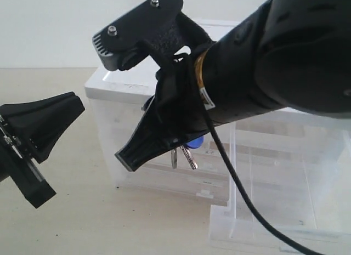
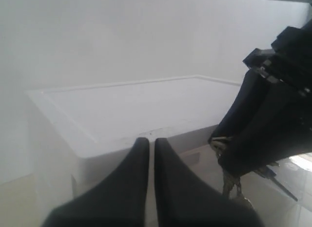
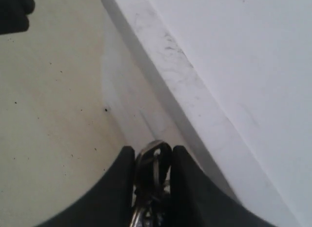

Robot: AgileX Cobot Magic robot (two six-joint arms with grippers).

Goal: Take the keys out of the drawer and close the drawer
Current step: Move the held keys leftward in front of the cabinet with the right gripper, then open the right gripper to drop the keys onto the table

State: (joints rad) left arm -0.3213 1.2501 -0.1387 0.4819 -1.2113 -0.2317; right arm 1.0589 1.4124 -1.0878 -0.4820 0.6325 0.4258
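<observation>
1. Two grippers show in my views, both out in front of the cabinet (image 1: 126,82).
2. My right gripper (image 3: 153,158) is clenched on the keys (image 3: 151,175). In its wrist view the ring sits pinched between the two black fingers (image 3: 119,188), close against the cabinet's top edge.
3. From the outside camera the keys hang in the air before the cabinet's front face, below the right gripper's fingers. The blue fob (image 1: 193,142) sits just above the silver blades.
4. The drawer (image 1: 222,222) stands pulled out from the cabinet's right half, low down. The keys are outside it, over toward the cabinet's left half.
5. My left gripper (image 2: 151,144) hangs off the cabinet's left corner, near it but apart. Its fingers are drawn together with only a thin slit showing and nothing between them.
6. In the left wrist view I see the right gripper just beside the cabinet's front edge, keys dangling beneath it.
7. A black cable (image 1: 236,183) trails down from the right arm across the cabinet's front.
</observation>
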